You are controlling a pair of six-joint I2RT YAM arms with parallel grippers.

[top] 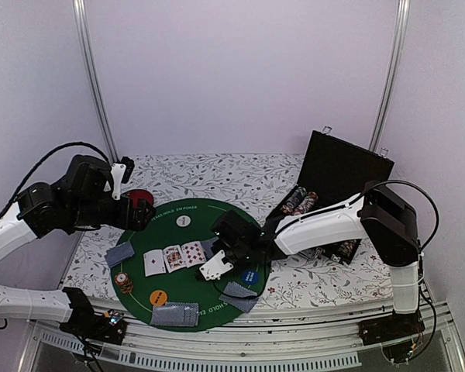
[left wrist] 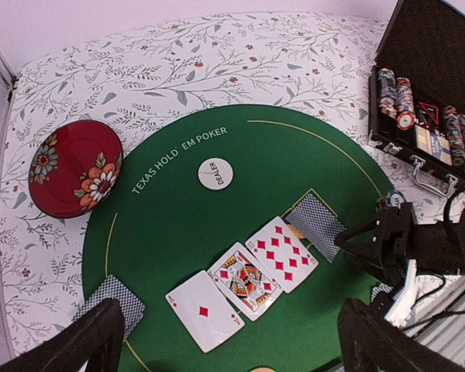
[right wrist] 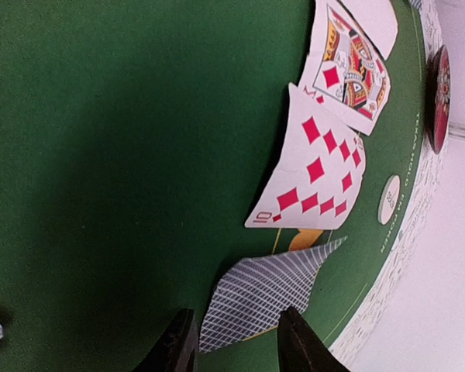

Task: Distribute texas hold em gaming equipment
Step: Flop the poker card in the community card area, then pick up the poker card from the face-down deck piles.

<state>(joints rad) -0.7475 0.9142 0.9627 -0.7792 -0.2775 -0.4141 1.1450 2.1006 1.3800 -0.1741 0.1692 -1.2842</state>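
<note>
Three face-up diamond cards, ace [left wrist: 204, 311], a court card [left wrist: 244, 279] and ten [right wrist: 318, 167], lie in a row on the green mat [top: 209, 217]. A face-down card [right wrist: 267, 291] lies just past the ten. My right gripper [right wrist: 236, 345] is low over the mat, its jaws open on either side of this card's near end. It also shows in the top view [top: 217, 249]. My left gripper [left wrist: 236, 349] is open and empty, high above the mat's left side. On the mat are more face-down cards [top: 174, 314], a chip stack [top: 124, 280], and orange [top: 159, 297], blue [top: 250, 276] and white dealer [left wrist: 217, 172] buttons.
A dark red flowered disc [left wrist: 74, 167] sits at the mat's far left edge. An open black case [top: 333, 186] holding rows of chips [left wrist: 395, 93] stands at the right. The right arm lies across the mat's right side.
</note>
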